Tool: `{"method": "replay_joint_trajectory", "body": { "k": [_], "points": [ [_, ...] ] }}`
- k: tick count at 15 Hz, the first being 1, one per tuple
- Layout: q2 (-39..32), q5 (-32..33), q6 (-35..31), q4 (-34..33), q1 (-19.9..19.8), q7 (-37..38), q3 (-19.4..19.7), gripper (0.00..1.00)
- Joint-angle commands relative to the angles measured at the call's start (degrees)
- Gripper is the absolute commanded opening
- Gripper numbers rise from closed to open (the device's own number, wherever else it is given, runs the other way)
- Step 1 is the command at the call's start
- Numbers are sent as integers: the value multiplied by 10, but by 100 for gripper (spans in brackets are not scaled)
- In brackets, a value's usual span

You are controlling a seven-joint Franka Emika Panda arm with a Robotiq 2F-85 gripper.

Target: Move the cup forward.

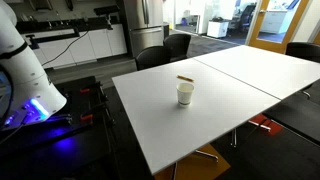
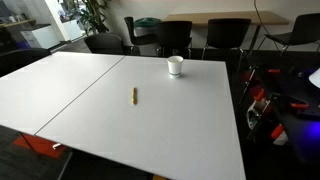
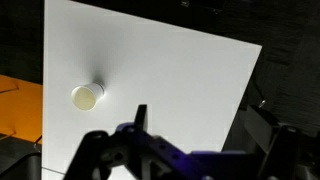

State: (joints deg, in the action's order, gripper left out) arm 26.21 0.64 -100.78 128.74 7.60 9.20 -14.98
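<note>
The cup (image 1: 185, 93) stands upright on the white table (image 1: 160, 130), alone and free on all sides; in an exterior view it sits toward the table's far edge (image 2: 175, 66), close to the chairs (image 2: 175, 35); a thin yellow stick (image 2: 134, 96) lies flat near it but well apart, touching nothing. In the wrist view the cup (image 3: 87, 96) shows from above as a pale round mouth, off to one side of the gripper (image 3: 185, 150), which hangs well clear of it over bare tabletop; the jaws are dark and partly cut off by the frame, but they are spread fully open; nothing sits between them.

The cup looks like thin paper and probably empty, so I judge it very light, easy to tip and easy to crush; the smooth table should let it slide at a slight nudge. A hold across the wall, about mid-height or just under the rim where the paper is stiffest, with gentle pressure, seems best; pinching the rim from one side risks buckling it; a low, centred approach should avoid knocking it over. The task looks not yet begun.
</note>
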Motion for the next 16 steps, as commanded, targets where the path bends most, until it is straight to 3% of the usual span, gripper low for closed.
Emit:
{"method": "replay_joint_trajectory", "body": {
  "k": [1, 9, 16],
  "points": [
    [-2, 3, 2, -2, 9, 3, 7, 100],
    [2, 11, -26, -1, -2, 1, 21, 100],
    [11, -12, -83, -2, -36, 0, 99, 100]
  ]
}}
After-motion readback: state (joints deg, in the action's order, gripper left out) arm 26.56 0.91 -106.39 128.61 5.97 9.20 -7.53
